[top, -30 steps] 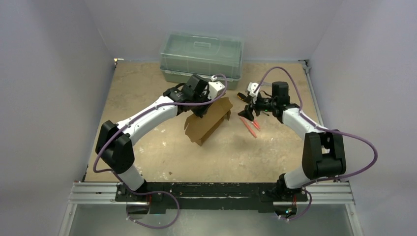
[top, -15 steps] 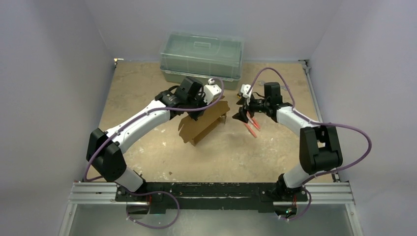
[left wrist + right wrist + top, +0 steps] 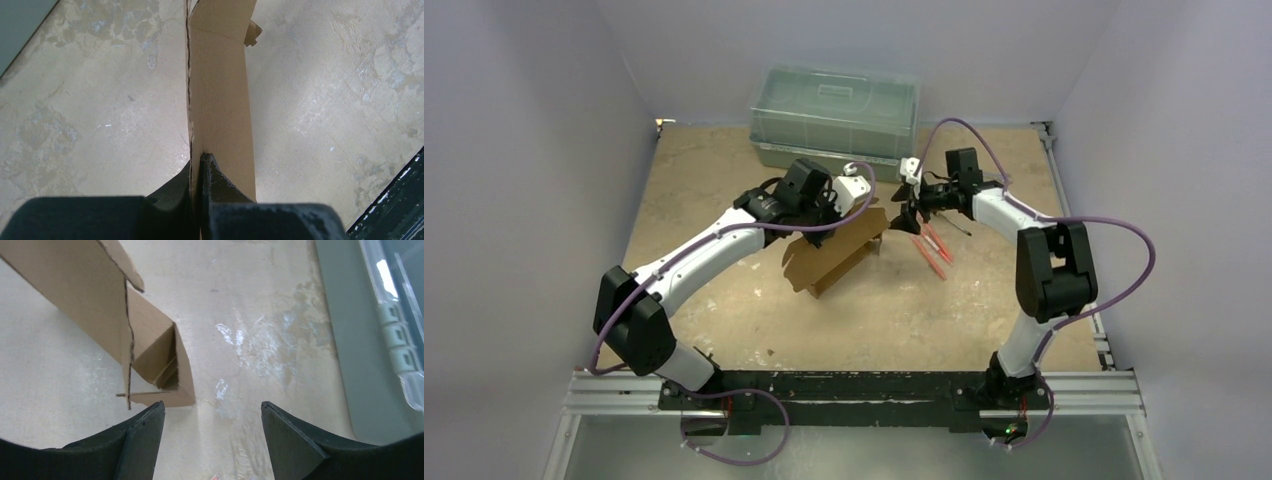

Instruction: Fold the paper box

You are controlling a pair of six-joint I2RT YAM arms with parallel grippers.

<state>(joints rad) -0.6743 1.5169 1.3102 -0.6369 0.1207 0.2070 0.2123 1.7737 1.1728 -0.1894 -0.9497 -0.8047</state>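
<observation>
While pinched in the left gripper (image 3: 828,214), tilted over mid-table: brown paper box (image 3: 834,255), half opened.

Top view: slanted above the table (image 3: 714,170), low end nearest the arm bases; left arm stretched in with elbow bent; right gripper (image 3: 908,212) just beside the far end, spread wide, holding nothing. Left wrist: a flat brown panel of the paper box (image 3: 220,100), clamped between shut fingers. Right wrist: open end of the paper box (image 3: 100,300) showing inner flaps, near the left fingertip; plastic bin (image 3: 370,340) at right.
</observation>
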